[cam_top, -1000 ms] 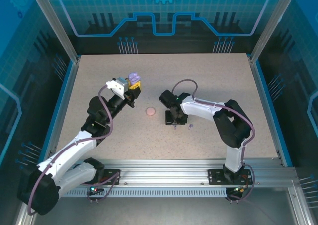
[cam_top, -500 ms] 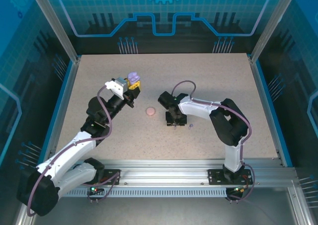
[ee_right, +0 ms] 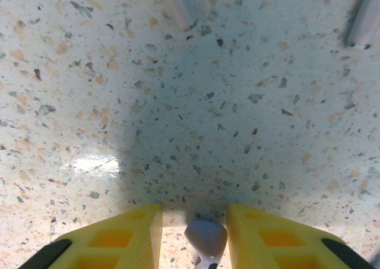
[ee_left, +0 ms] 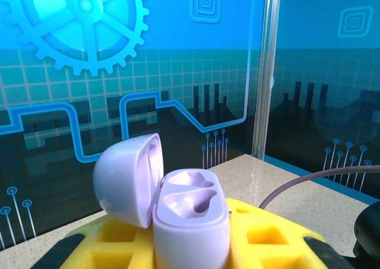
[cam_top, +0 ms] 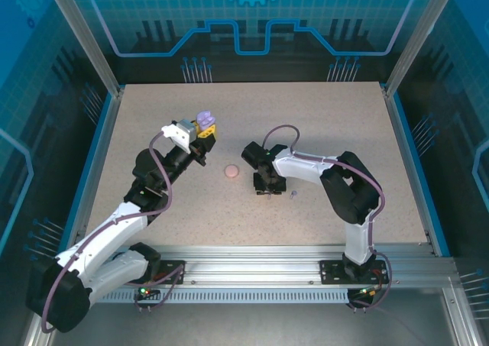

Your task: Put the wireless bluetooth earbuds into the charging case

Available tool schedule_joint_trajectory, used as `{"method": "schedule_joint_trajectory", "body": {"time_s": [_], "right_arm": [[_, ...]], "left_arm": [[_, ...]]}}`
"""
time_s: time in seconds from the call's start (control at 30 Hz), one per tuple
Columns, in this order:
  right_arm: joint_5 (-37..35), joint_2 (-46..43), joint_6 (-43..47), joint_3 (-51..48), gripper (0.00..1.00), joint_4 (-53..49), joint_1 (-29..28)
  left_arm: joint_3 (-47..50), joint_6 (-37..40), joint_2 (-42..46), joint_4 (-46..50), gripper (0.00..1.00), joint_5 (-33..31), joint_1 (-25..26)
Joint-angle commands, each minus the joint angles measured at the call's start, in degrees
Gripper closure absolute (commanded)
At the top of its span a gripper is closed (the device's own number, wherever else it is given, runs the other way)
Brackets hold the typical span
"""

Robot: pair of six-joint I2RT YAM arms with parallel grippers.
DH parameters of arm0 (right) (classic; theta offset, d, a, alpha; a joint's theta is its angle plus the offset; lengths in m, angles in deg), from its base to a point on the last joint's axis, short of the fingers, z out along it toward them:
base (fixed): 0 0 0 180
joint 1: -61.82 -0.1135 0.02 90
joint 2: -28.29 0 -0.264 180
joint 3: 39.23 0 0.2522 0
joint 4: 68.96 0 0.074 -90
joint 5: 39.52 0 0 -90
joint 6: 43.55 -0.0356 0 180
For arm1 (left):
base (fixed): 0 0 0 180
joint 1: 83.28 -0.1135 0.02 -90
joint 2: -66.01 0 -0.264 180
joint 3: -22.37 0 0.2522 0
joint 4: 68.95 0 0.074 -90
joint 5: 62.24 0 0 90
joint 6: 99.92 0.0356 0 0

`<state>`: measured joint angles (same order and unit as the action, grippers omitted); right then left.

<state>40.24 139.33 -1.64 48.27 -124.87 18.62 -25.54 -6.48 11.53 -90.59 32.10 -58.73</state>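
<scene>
1. Because the right gripper (ee_right: 195,218) is down on the table (cam_top: 328,124) with a purple earbud (ee_right: 206,238) between its yellow fingers, you should read this as the pickup step. The jaws stand apart and a gap shows on one side of the bud, so nothing is gripped yet.
2. The bud's head points away from the wrist and its stem runs back along the slot between the fingers. The jaws would therefore pinch across its narrow width.
3. A second purple earbud (cam_top: 293,194) lies on the table just to the right of that gripper. A round pink case (cam_top: 231,171) sits to its left, apart from it.
4. Your left gripper (cam_top: 206,132) is clamped on the purple charging case (ee_left: 191,221) and holds it up off the table. The lid (ee_left: 127,177) is swung open and both sockets (ee_left: 190,195) face up, empty.
5. From the bud, the case lies to the left, higher and a little farther from the bases. The right arm is the nearer one, so the carry probably goes left and up, then down stem-first.
6. The right arm is folded, its elbow high on the right, its forearm reaching left and its wrist pitched straight down. The left arm stretches diagonally forward with its wrist tipped up.
</scene>
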Motion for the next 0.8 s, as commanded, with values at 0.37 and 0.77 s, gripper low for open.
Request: {"method": "schedule_joint_trajectory", "body": {"time_s": [0.37, 0.77], "right_arm": [[0.0, -2.79, -0.88, -2.91, 0.83, 0.81, -0.95], [-0.13, -5.04, -0.4, -3.86, 0.84, 2.16, -0.98]], "left_arm": [[-1.88, 0.54, 1.22, -0.74, 1.0, 2.23, 0.39], [-2.5, 0.34, 0.87, 0.25, 1.0, 3.23, 0.58]]}}
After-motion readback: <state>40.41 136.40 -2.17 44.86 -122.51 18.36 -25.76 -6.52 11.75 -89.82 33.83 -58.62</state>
